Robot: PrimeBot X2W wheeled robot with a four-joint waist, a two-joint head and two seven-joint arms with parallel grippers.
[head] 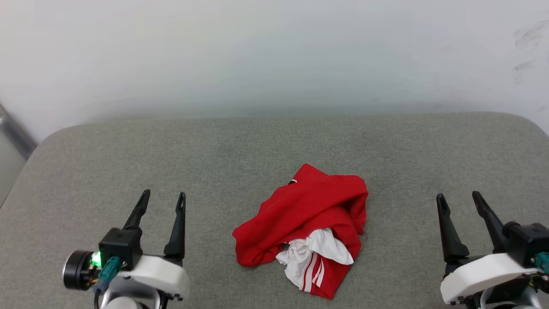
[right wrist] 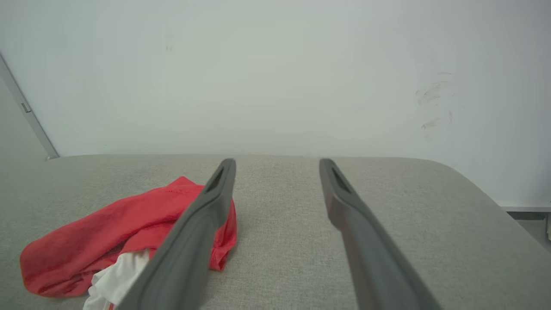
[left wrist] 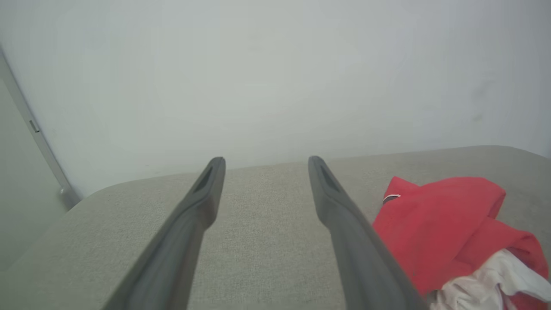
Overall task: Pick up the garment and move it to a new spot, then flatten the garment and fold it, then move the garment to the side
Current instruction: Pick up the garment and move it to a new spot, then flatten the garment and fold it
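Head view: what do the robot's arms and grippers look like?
Left gripper and right gripper each have two long, tapered dark fingers on a white shell, with a black box and a teal connector beside it. The left also shows a lit green light and a round black, silver-rimmed part.

The left gripper (left wrist: 264, 161) has its two dark fingers (left wrist: 189, 215) spread apart above a grey fabric surface (left wrist: 258, 232), with nothing between them. A crumpled red shirt (left wrist: 434, 228) with a bunched white part lies to the right, beside one finger. A pale wall (left wrist: 258, 77) stands behind.
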